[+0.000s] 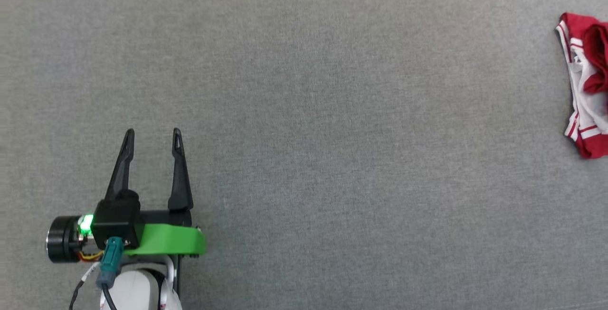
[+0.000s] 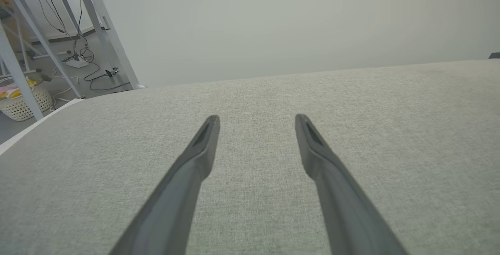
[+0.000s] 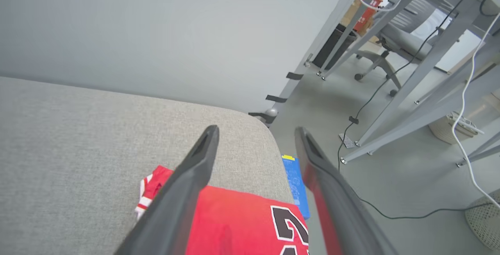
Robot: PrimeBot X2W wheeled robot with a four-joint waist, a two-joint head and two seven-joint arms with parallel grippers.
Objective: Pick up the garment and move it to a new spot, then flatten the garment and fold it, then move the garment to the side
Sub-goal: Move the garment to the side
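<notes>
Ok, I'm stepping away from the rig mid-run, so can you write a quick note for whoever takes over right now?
The left gripper is open and empty over the bare grey surface.
The right gripper is open, poised over the garment.
The garment lies at the surface's right edge, number print up.
Done: cannot tell.
Left: cannot tell either, which of pick up, flatten, fold, move aside, if any.

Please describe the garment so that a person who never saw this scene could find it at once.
Look at the wide grey fabric surface. Near its right end lies the garment. It is red with white striped trim and a black, white-outlined numeral, unlike the blue sheet beside it.
</notes>
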